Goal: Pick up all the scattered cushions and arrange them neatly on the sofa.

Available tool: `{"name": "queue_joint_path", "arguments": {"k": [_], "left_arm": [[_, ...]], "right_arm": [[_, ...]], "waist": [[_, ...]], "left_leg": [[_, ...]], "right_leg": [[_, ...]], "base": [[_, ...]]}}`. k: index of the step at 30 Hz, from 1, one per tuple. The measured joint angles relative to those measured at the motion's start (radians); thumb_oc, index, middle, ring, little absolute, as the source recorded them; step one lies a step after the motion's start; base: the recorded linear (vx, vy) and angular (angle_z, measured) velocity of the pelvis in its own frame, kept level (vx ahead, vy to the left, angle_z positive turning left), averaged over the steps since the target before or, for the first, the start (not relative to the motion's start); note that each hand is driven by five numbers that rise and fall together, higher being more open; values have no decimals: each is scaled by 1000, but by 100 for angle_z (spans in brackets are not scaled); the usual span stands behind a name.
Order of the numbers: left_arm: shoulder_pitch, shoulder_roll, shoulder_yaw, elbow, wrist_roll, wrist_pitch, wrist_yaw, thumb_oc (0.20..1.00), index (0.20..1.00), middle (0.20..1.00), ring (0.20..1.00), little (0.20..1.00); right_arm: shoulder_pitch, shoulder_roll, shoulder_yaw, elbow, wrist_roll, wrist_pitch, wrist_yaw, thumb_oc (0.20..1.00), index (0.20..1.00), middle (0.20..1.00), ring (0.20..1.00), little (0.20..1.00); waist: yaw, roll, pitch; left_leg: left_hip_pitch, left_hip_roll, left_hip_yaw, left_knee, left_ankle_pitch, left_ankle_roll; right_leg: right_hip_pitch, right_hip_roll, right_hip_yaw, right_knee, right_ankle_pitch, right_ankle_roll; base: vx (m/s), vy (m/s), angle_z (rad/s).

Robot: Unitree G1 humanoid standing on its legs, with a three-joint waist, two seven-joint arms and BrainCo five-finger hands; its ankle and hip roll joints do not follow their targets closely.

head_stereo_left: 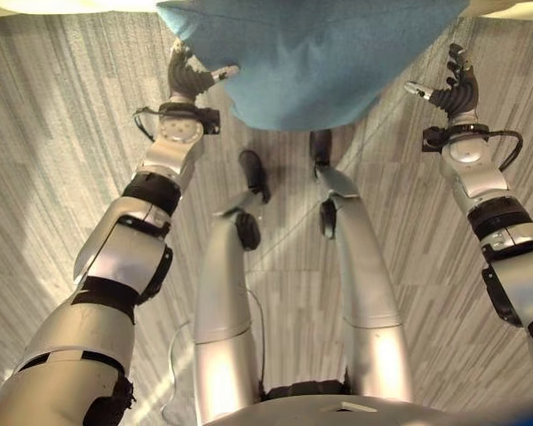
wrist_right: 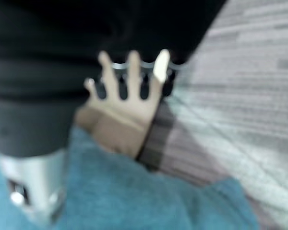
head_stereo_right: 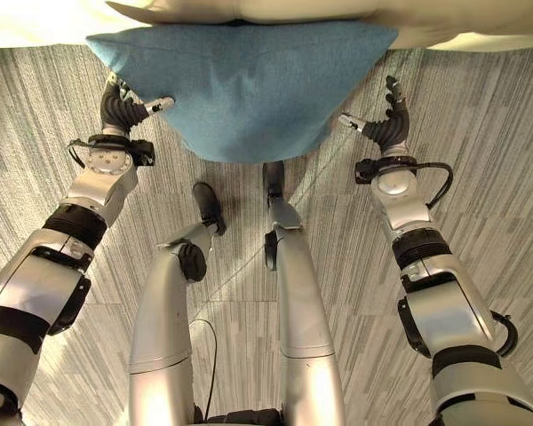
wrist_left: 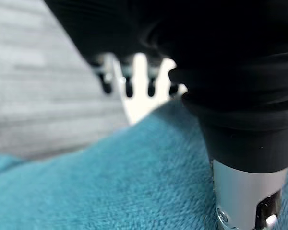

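One soft, teal fabric cushion (head_stereo_right: 244,84)

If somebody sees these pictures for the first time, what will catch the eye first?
The big blue cushion at the top centre stands out first, hanging over the edge of the pale sofa above the grey striped floor. Next come the two raised arms: the left robot hand touches the cushion's side, the right robot hand is open just beside its other side.

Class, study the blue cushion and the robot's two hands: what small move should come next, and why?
Probably bring the right hand in against the blue cushion. The left hand already touches its edge with its thumb, while the right one hangs open just beside it, and the cushion hangs half off the cream sofa over the floor.
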Motion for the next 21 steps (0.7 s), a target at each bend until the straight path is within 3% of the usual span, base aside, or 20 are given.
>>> {"name": "queue_joint_path", "arguments": {"k": [5,12,13,14,21], "left_arm": [[-88,-44,-48,23,-23,13,19,1000,1000,1000,1000,1000],[-102,-78,-46,22,-45,11,48,1000,1000,1000,1000,1000],[-105,-81,-37,-2,-76,11,71,868,868,868,868,868],[-105,-81,-36,-15,-77,11,83,200,200,200,200,200],[-5,-89,15,-133,-152,11,88,200,200,200,200,200]], "right_arm": [[-171,83,110,69,12,6,-4,1000,1000,1000,1000,1000],[-191,110,108,71,15,21,-28,1000,1000,1000,1000,1000],[-195,115,105,47,15,32,-47,881,881,881,881,881],[-194,117,104,41,15,33,-49,200,200,200,200,200],[-121,80,67,-88,-13,47,-45,200,200,200,200,200]], "waist": [[8,1,1],[27,2,1],[29,2,1],[30,2,1],[25,7,0]], "left_leg": [[-40,4,3,40,-5,5],[-55,5,3,52,-3,4],[-54,4,3,52,-1,2],[-53,4,2,52,0,1],[41,-1,-7,-32,40,-6]], "right_leg": [[-45,0,6,45,-4,-1],[-59,0,7,53,2,-2],[-58,0,7,57,7,-8],[-57,0,6,56,7,-8],[44,1,-4,-24,34,-11]], "base": [[12,-64,1],[-1,-38,0],[2,-40,1],[5,-37,2],[2,-49,2]]}}
